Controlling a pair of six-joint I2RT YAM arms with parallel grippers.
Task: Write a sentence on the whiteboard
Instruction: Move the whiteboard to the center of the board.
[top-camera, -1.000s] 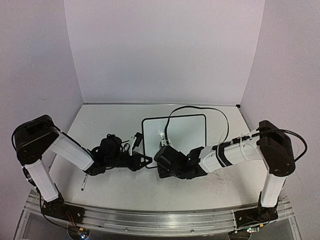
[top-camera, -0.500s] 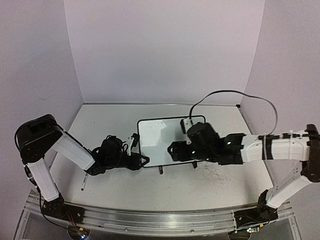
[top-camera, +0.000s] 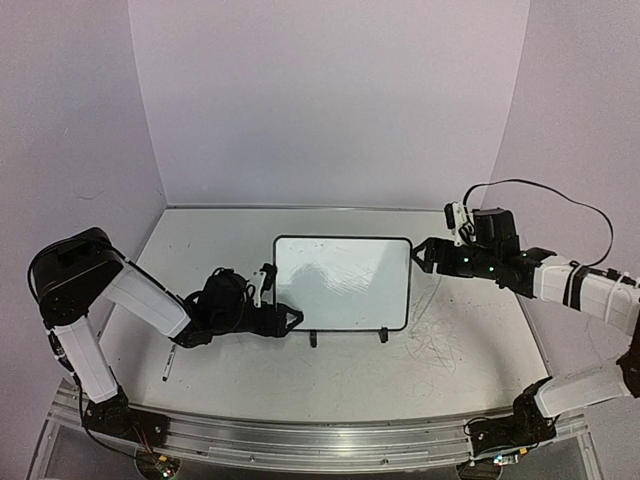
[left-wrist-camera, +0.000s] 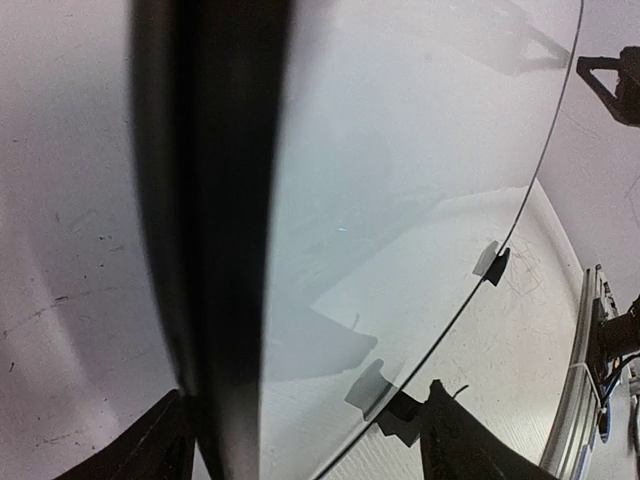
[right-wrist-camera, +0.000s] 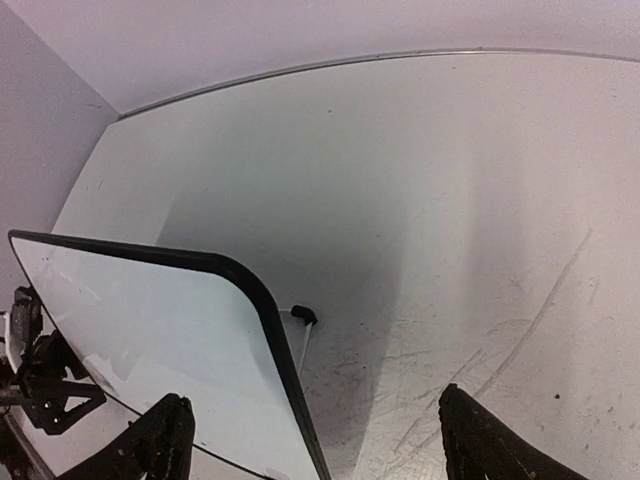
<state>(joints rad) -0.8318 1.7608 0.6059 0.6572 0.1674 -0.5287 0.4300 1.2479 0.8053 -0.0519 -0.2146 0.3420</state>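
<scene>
Both claws have just let go. The left gripper now gapes around the whiteboard at its 9 o'clock edge without pinching it. The right gripper, wide open and empty, has swung off to the 3 o'clock corner. The board stands on its feet in the middle of the table. No words show on its face from here. Bare room lies at 6 and 12 o'clock.

Plain pale walls on three sides; scuffed white worktop with grey marks; metal rail along near edge.
</scene>
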